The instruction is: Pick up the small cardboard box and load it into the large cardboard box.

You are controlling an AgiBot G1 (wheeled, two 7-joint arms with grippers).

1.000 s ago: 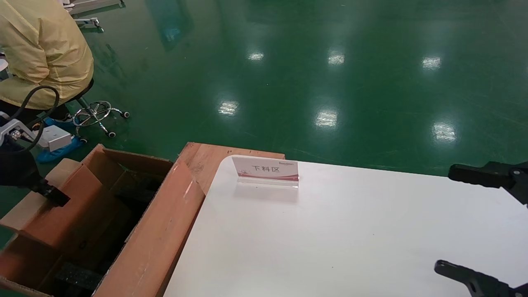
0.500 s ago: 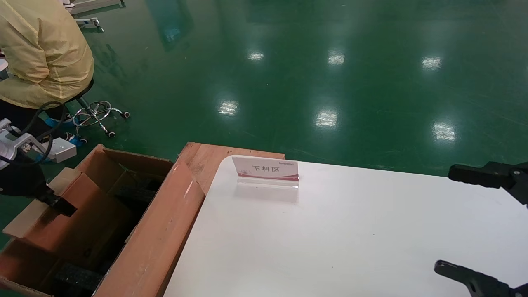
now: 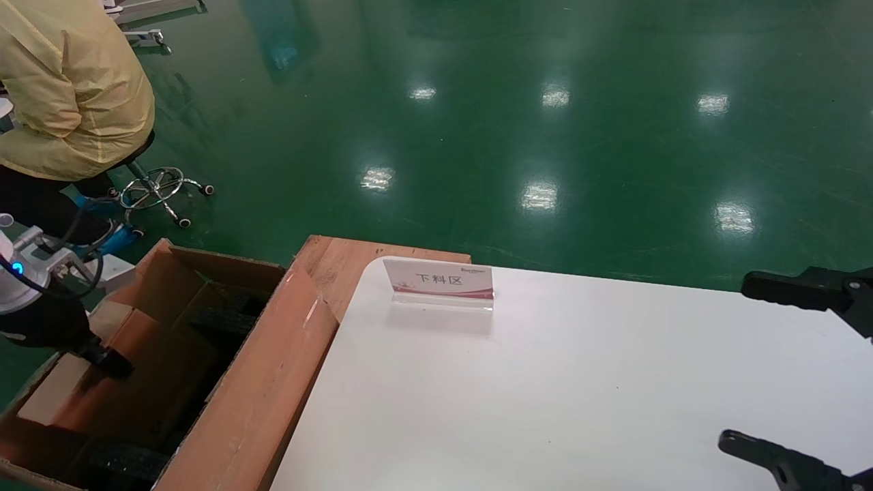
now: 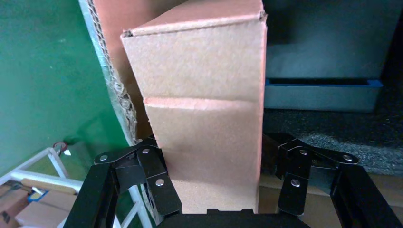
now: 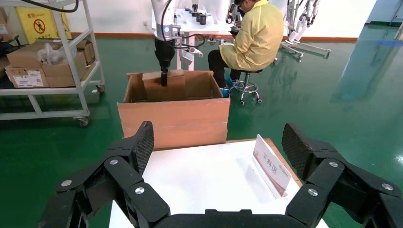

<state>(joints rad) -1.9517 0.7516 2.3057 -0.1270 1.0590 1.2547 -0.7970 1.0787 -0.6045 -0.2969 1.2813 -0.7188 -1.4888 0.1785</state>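
1. Since the earlier frames, the small cardboard box [image 3: 102,382] has been lowered deeper into the large cardboard box [image 3: 259,389], and the left gripper [image 3: 112,365] has been brought down with it toward the near side of the carton.
2. The small cardboard box [image 4: 209,118] is pinched between the two fingers [image 4: 152,175] of the left gripper [image 4: 218,183]; both fingers are pressed against its opposite side faces.
3. In the head view, the small box is seen tilted inside the large carton, beside its far-left wall, with black foam pads [image 3: 119,464] seen below it.
4. In the right wrist view, the small cardboard box [image 5: 166,88] is seen partly above the rim of the large cardboard box [image 5: 176,121], and it is held from above by the left gripper [image 5: 164,80].
5. The right gripper [image 3: 784,375] is held over the right edge of the white table [image 3: 545,395], well apart from both boxes; its fingers are spread wide and nothing is held between them.
6. A small sign stand [image 3: 440,283] is placed at the far edge of the table.
7. A person in a yellow coat [image 3: 68,88] is seated on a stool [image 3: 153,187] behind the large carton.
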